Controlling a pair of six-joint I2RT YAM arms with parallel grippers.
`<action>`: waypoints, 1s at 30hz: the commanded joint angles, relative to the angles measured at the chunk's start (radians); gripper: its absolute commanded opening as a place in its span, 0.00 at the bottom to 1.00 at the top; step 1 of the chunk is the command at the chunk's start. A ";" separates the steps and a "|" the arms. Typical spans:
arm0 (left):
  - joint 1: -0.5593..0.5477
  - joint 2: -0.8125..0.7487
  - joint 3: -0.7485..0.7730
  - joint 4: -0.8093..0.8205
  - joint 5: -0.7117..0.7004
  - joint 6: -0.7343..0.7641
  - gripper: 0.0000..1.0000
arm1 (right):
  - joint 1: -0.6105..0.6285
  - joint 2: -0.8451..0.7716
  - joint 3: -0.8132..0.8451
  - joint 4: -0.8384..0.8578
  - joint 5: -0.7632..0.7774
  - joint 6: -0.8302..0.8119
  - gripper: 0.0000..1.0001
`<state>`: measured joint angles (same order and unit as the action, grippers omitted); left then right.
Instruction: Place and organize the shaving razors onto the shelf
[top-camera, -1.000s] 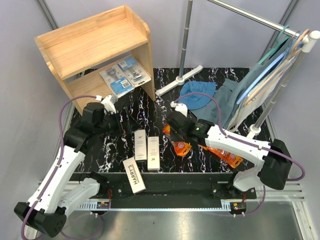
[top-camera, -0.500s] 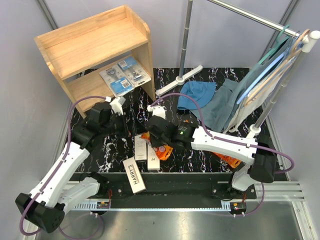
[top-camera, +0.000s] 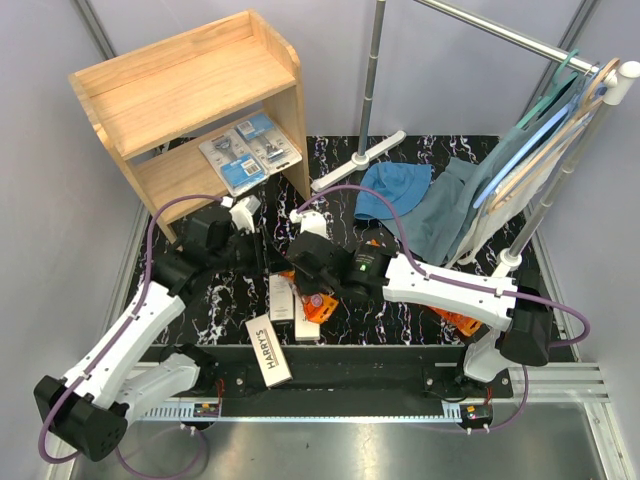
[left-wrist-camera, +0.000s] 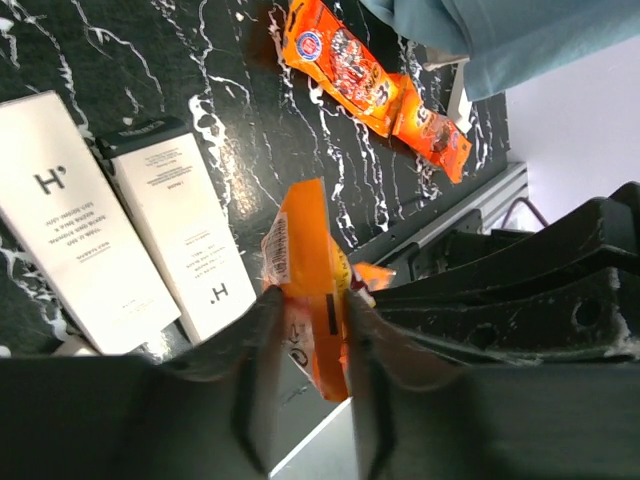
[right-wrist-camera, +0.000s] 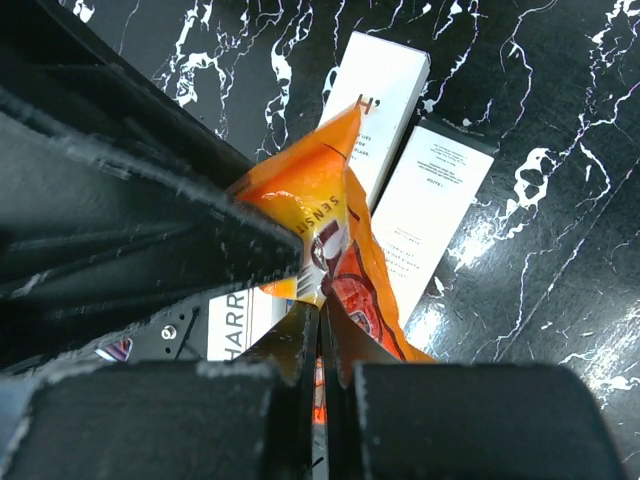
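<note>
An orange razor pack (left-wrist-camera: 310, 255) hangs above the black mat, gripped from one side. My left gripper (left-wrist-camera: 305, 300) is closing on its lower edge, a finger at each face. Pinching its other end is my right gripper (right-wrist-camera: 322, 310), shut. Under them lie two white Harry's boxes (top-camera: 281, 292) side by side, with a third (top-camera: 268, 350) near the front edge. Blue blister packs (top-camera: 248, 150) sit on the lower level of the wooden shelf (top-camera: 180, 85). Two more orange packs (left-wrist-camera: 340, 60) lie on the mat farther right.
A metal clothes rack (top-camera: 372, 70) stands at the back right, its white foot bar (top-camera: 358, 160) on the mat. Blue cloths (top-camera: 395, 190) lie and hang beside it. Both arms crowd the middle of the mat (top-camera: 220, 300).
My right gripper carried the orange pack leftward over the white boxes. The left gripper moved right to meet it and began closing from wide open onto the pack.
</note>
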<state>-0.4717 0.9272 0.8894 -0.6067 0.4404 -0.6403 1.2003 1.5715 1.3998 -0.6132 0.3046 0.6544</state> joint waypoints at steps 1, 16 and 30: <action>-0.015 0.007 -0.007 0.065 0.044 -0.004 0.12 | 0.016 -0.033 0.021 0.043 0.037 -0.012 0.02; -0.019 -0.011 -0.012 0.065 0.020 0.001 0.00 | 0.018 -0.177 -0.119 0.115 0.097 0.033 0.82; -0.019 -0.031 -0.013 0.087 -0.006 0.021 0.00 | -0.059 -0.545 -0.448 0.338 0.024 0.172 1.00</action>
<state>-0.4854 0.9306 0.8745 -0.5812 0.4477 -0.6388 1.1854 1.1069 1.0176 -0.3923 0.3878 0.7563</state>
